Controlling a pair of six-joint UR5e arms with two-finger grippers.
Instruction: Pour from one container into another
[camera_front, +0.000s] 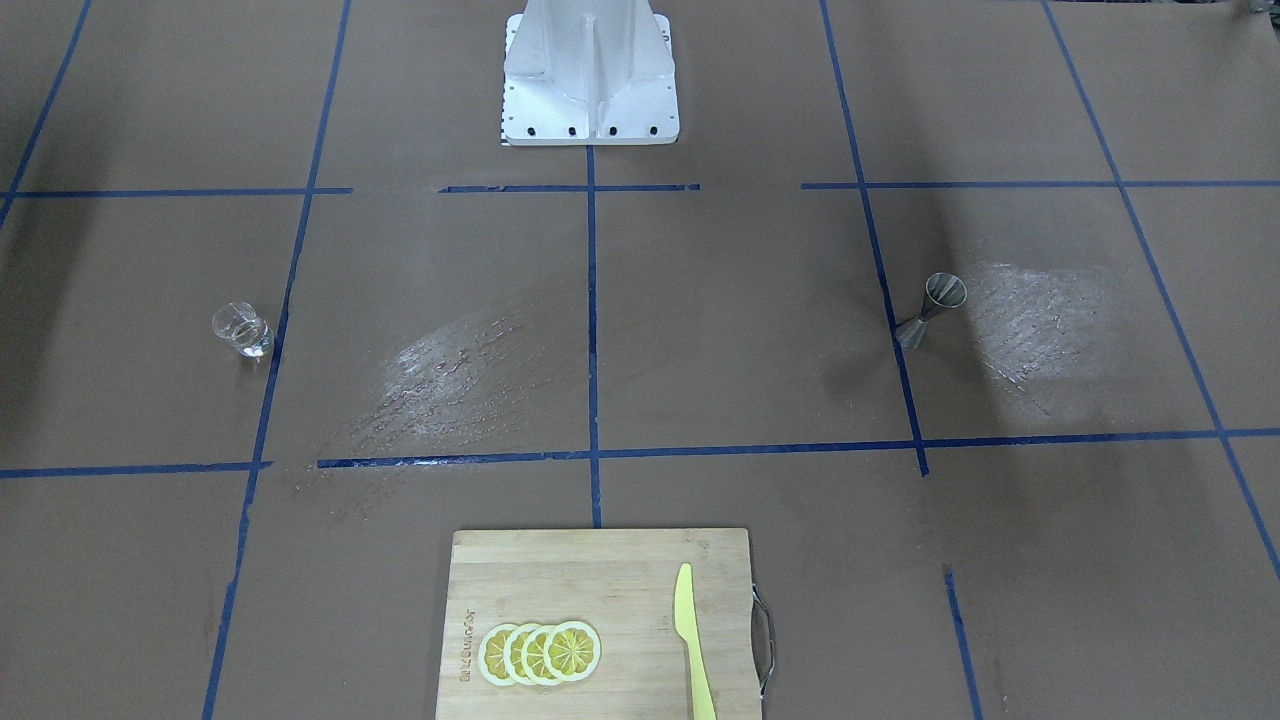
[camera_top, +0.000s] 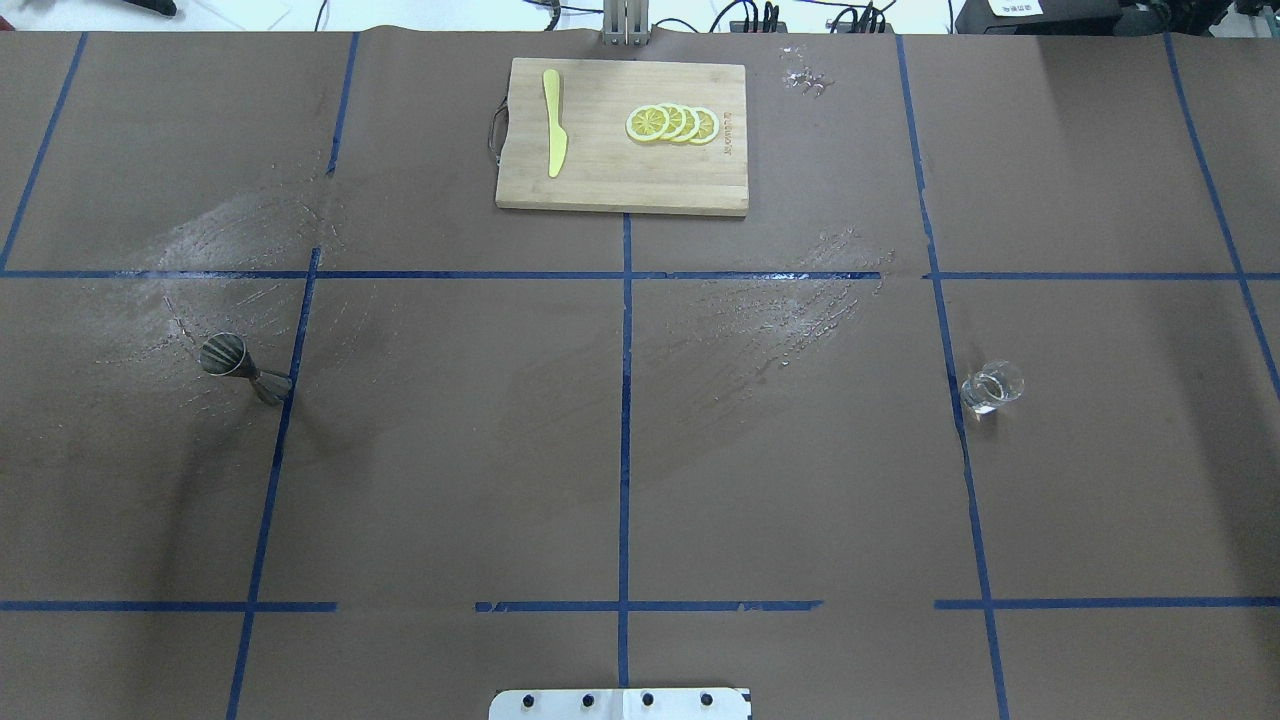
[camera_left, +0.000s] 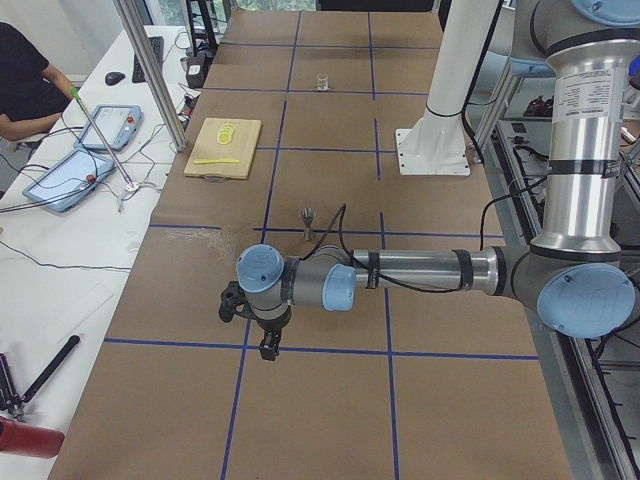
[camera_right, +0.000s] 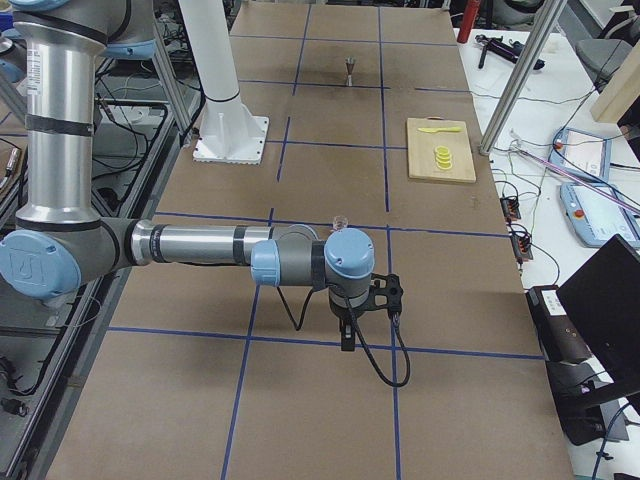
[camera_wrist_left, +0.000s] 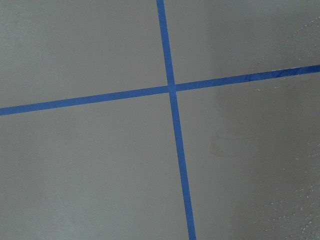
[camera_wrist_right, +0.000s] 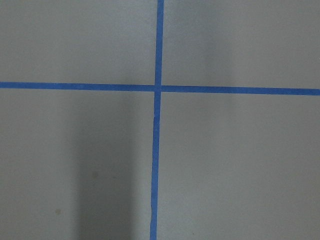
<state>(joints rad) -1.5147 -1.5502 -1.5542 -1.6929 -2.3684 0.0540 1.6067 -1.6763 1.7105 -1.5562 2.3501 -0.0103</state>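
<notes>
Overhead exterior showed the metal jigger (camera_top: 243, 368) upright on the robot's left half of the counter (camera_top: 780, 480), base right at a blue tape line (camera_top: 268, 480). The clear glass (camera_top: 990, 386) stood upright on the right half, just beside another tape line and well apart from the jigger. Cutting board (camera_top: 620, 185) sat at the far edge, centre, with a yellow knife (camera_top: 553, 135) and lemon slices (camera_top: 672, 123) on it. Left end effector (camera_left: 266, 348) and right end effector (camera_right: 347, 340) appeared only in the side views, each pointed down over bare counter near its own end, away from both containers. Couldn't tell how far open either was. Both wrist cameras saw only tape crossings.
</notes>
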